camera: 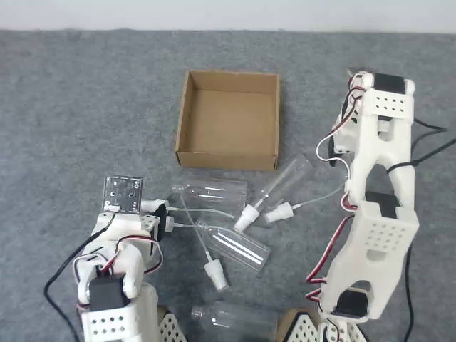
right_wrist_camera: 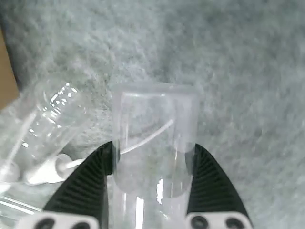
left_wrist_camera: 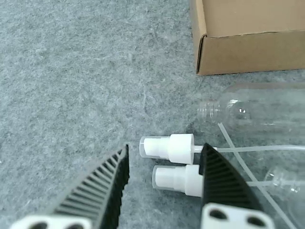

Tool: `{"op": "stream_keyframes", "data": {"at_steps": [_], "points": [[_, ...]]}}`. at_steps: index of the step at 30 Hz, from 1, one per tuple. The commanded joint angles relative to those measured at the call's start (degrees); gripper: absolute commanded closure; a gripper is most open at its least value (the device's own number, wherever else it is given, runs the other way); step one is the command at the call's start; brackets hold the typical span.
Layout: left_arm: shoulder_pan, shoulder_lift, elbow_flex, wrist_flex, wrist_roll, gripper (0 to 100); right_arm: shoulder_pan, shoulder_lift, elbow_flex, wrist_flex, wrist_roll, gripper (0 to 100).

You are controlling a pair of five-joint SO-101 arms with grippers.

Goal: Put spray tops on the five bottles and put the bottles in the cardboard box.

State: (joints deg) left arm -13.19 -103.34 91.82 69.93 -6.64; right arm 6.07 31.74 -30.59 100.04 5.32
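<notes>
The setting reads as a robotics lab or test bench, not a home or shop. A white printed-plastic robot arm [camera: 117, 313] stands near left and a second perforated white arm [camera: 381, 235] stands right, trailing bare red, white and black wiring [camera: 329, 246]. Both sit on coarse grey felt matting [camera: 85, 107], with a plain pale wall [camera: 214, 13] at the far edge.
</notes>
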Motion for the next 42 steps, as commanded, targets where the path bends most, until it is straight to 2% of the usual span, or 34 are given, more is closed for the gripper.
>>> {"op": "stream_keyframes", "data": {"at_steps": [1, 8, 28, 35, 42], "points": [[-0.26, -1.05, -0.22, -1.32, 0.79, 77, 0.31, -6.2, -2.81, 2.51, -5.27, 95.8], [-0.26, -1.05, -0.22, -1.32, 0.79, 77, 0.31, -9.36, -2.02, 2.59, -7.74, 99.1], [-0.35, -1.05, -0.13, -1.05, 0.79, 77, -0.66, -28.44, 21.54, 2.07, -8.44, 99.1], [-0.35, -1.05, 0.57, -1.32, 0.53, 77, -0.48, -28.97, 24.35, 1.89, -25.32, 99.1], [-0.35, -1.05, 0.57, -1.32, 0.53, 77, -0.4, -28.97, 25.85, 1.89, -32.97, 99.1]]}}
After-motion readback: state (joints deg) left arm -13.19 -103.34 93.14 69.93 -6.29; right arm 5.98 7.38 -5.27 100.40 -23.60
